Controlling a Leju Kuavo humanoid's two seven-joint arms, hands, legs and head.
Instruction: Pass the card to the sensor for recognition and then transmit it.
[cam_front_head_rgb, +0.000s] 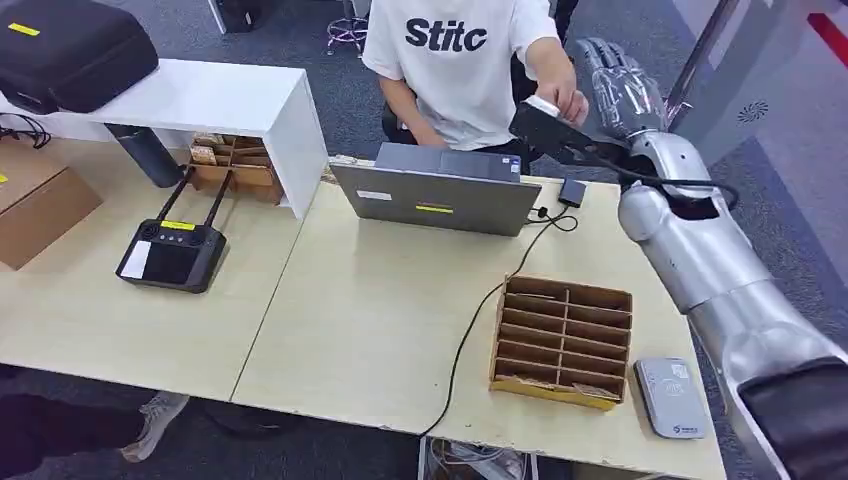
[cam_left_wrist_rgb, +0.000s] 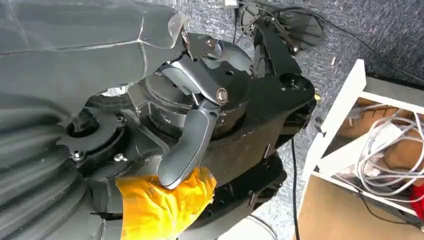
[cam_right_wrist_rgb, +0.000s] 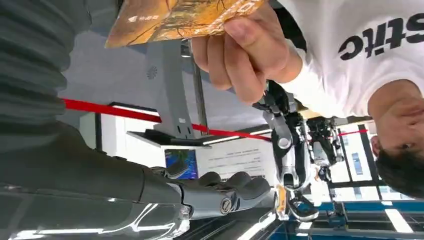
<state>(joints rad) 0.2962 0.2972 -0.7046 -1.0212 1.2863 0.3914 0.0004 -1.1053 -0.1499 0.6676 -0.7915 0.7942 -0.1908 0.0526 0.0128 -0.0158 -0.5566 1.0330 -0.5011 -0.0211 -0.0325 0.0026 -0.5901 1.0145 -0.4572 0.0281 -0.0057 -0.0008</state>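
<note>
A person's hand is pinching the card just beside the right hand, whose fingers are lying straight, pressed together and holding nothing. On the bench, a laptop, a cardboard divider tray and the grey sensor are sitting. The left hand is hanging with its fingers curling in loosely, holding nothing.

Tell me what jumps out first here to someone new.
The silver right arm raised over the table's far right edge, its right hand up beside a person's hand in front of a white T-shirt. In the right wrist view that person's hand pinches an orange card. Below on the table: a cardboard divider tray and a grey card sensor beside it.
</note>
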